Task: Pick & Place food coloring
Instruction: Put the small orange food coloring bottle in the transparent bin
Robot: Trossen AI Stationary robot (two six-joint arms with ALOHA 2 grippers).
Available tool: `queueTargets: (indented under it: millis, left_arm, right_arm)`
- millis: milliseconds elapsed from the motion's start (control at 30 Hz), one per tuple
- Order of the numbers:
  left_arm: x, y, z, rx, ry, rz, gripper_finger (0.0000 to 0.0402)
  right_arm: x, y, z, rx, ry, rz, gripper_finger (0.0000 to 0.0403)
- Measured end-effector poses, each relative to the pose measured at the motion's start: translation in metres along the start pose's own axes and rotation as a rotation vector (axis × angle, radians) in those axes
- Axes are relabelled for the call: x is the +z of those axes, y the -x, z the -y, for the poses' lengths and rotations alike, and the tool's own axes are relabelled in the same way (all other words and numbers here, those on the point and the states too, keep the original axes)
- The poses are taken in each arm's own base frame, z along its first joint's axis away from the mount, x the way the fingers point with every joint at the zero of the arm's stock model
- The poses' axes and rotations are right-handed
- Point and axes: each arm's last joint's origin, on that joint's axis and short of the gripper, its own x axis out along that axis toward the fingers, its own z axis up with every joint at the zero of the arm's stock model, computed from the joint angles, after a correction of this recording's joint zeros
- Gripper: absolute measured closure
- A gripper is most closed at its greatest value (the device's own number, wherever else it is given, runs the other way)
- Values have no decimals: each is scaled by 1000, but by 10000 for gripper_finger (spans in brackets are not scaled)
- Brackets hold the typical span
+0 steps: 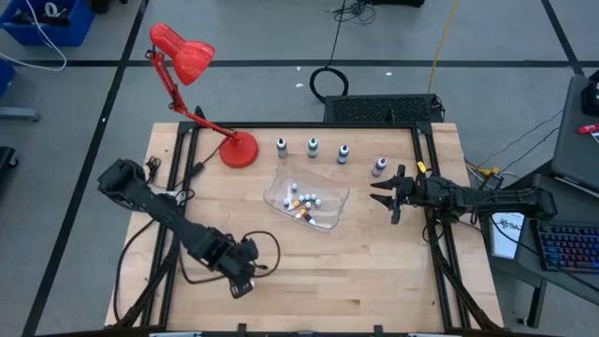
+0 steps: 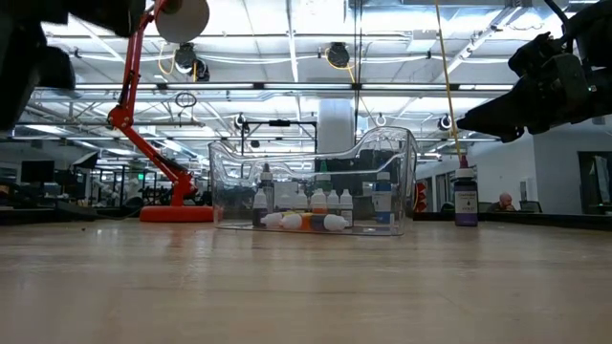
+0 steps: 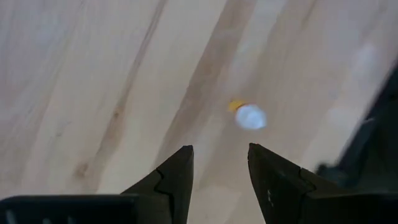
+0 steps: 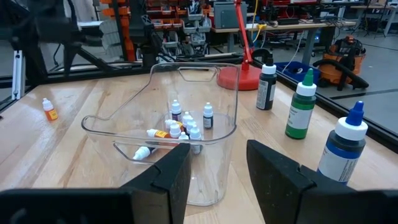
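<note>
Four upright bottles stand in a row on their bases near the table's far edge: dark (image 1: 281, 146), green (image 1: 313, 147), blue (image 1: 343, 153) and purple (image 1: 379, 167). My right gripper (image 1: 386, 195) is open and hovers just near of the purple bottle, pointing toward the table's left. In its wrist view the gripper (image 4: 217, 155) faces the tub, with the dark (image 4: 267, 84), green (image 4: 301, 106) and blue (image 4: 344, 146) bottles to one side. My left gripper (image 1: 241, 281) is open, low over the near left of the table. A tiny white-capped orange bottle (image 3: 249, 116) lies beyond its fingertips.
A clear plastic tub (image 1: 307, 198) sits mid-table and holds several tiny white-capped dropper bottles (image 4: 180, 127). A red desk lamp (image 1: 239, 150) stands at the far left. One tiny orange-labelled bottle (image 4: 48, 109) stands on bare wood left of the tub. Black frame rails run along both table sides.
</note>
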Motion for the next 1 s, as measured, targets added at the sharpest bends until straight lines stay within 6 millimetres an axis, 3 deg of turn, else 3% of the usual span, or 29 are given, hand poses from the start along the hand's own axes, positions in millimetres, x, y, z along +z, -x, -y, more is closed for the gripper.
queueTargets:
  millis: [200,400,667,833,1000]
  left_arm:
    - [-5,-9,10,-18,-88,-96,247]
    - [-11,2,20,33,-145,-119,247]
    - [-13,14,32,54,-234,22,248]
    - [-15,6,30,105,-239,44,248]
    - [-10,-19,39,140,-272,-47,248]
  right_arm:
    - [0,0,0,0,0,0,259]
    - [0,0,0,0,0,0,259]
    - [0,0,0,0,0,0,259]
    - [0,0,0,0,0,0,259]
    - [0,0,0,0,0,0,259]
